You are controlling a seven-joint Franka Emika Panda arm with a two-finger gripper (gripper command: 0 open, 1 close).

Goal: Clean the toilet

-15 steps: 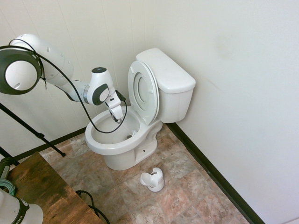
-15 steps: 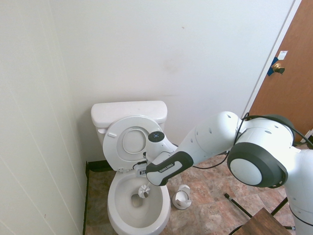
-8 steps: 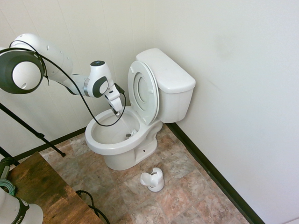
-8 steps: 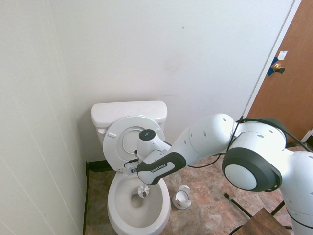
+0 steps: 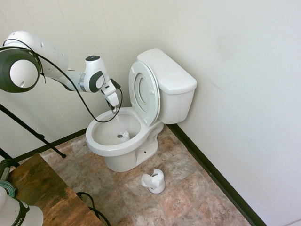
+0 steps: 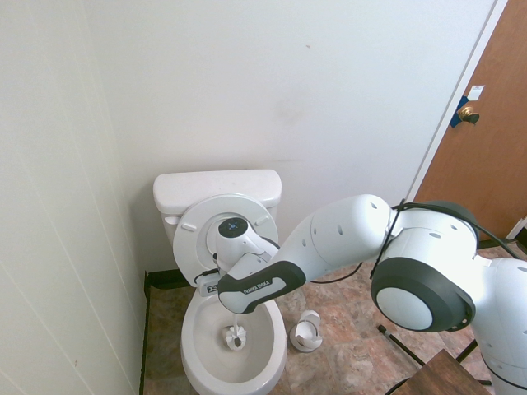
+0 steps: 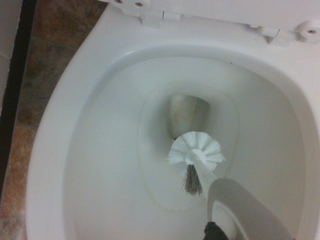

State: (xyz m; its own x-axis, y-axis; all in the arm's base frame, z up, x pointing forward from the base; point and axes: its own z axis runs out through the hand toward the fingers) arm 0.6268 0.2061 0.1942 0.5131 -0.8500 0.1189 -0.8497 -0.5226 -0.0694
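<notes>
The white toilet point(image 5: 171, 81) stands against the wall with seat and lid raised. Above the bowl's left rim point(image 5: 99, 145), my gripper point(image 5: 113, 104) is shut on the thin handle of a white toilet brush point(image 5: 123, 137). The handle slants down into the bowl. In the second exterior view the brush head point(image 6: 235, 336) sits low in the bowl of the toilet point(image 6: 216, 189), under my wrist. The wrist view shows the round bristle head point(image 7: 196, 150) just beside the drain hole point(image 7: 187, 112), with its handle point(image 7: 240, 205) rising toward the camera.
A small white brush holder point(image 5: 154, 181) point(image 6: 307, 331) stands on the tiled floor beside the toilet base. A wooden table point(image 5: 42, 193) is at the near left. Walls close in behind and beside the toilet, and a brown door point(image 6: 486, 140) is at the right.
The arm has shifted slightly to the left over the bowl. The brush head has moved only slightly in the bowl, by the drain.
</notes>
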